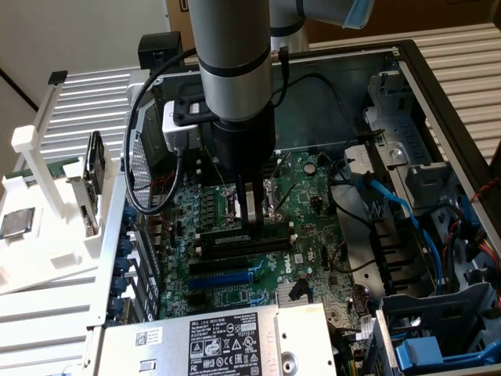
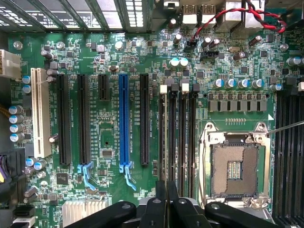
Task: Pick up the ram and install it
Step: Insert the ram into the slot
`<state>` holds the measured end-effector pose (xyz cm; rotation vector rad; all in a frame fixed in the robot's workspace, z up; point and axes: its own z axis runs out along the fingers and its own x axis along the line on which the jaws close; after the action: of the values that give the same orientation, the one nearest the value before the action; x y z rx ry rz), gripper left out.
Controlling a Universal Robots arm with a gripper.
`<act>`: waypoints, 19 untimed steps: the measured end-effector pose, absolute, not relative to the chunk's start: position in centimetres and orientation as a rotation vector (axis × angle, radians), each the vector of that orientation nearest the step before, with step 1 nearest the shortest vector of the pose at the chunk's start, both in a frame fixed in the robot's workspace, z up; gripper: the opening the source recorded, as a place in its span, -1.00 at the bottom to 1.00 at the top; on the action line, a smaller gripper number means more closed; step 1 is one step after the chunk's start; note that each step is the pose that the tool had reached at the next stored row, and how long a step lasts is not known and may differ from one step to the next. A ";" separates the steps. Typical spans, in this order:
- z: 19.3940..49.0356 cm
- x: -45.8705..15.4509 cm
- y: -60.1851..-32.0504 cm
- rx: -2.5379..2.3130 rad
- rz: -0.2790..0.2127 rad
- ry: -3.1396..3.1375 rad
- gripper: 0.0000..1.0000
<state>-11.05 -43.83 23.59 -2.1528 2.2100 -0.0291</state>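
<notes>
The ram (image 1: 235,240) is a long dark stick with a pale label. It stands on edge in one of the black memory slots (image 2: 183,137) on the green motherboard (image 1: 301,235). My gripper (image 1: 252,223) points straight down onto the middle of its top edge, and the two black fingers are pressed close together there. In the wrist view the gripper (image 2: 166,199) sits over the slot beside the empty processor socket (image 2: 235,168). From this angle the stick shows only edge-on and is hard to tell from the slot.
A blue expansion slot (image 2: 124,118) and black ones lie beside the memory slots. The power supply (image 1: 227,341) borders the board at the front, and drive cages with blue cables (image 1: 399,207) border it at the exterior view's right. A white rack (image 1: 47,196) outside the case holds a silver processor chip (image 1: 17,223).
</notes>
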 end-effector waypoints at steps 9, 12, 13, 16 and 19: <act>23.5 -11.1 -43.8 -2.153 -0.029 2.210 -0.76; 23.5 -11.1 -43.8 -2.153 -0.029 2.210 -0.76; 23.5 -11.1 -43.8 -2.153 -0.029 2.210 -0.76; 23.5 -11.1 -43.8 -2.153 -0.029 2.210 -0.76; 23.4 -11.1 -43.8 -2.153 -0.029 2.210 -0.76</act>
<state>-11.07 -43.84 23.45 -2.1531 2.2101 -0.0292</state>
